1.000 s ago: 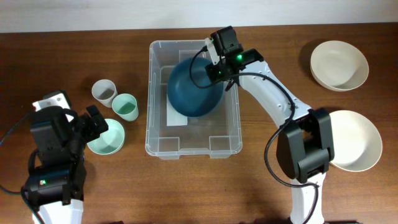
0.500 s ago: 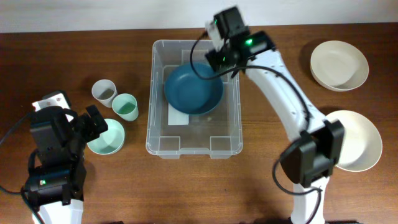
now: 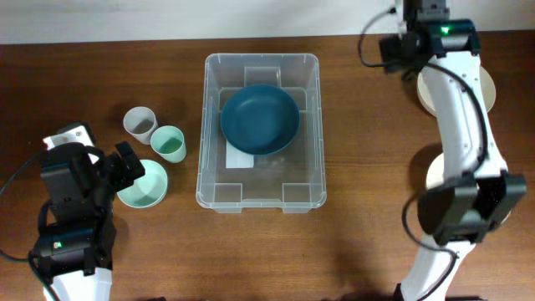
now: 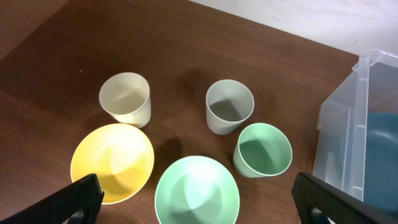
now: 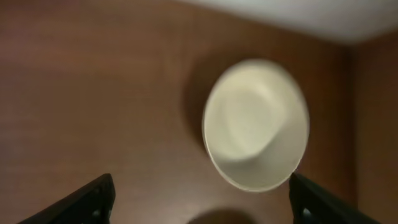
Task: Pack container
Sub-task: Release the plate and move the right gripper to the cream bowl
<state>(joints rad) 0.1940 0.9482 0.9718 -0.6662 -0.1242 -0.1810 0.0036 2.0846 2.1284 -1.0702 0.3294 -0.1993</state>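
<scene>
Hovering spread near the far cream bowl (image 5: 256, 124), the right end effector (image 5: 204, 202) could catch its rim shallowly. Slipping, it misses the container (image 3: 261, 180).

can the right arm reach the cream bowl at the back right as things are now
Probably yes. The right hand hangs open over the cream bowl, which sits alone on the table with nothing in it or against its rim. It lies off-centre under the hand, so a small shift looks needed.
</scene>
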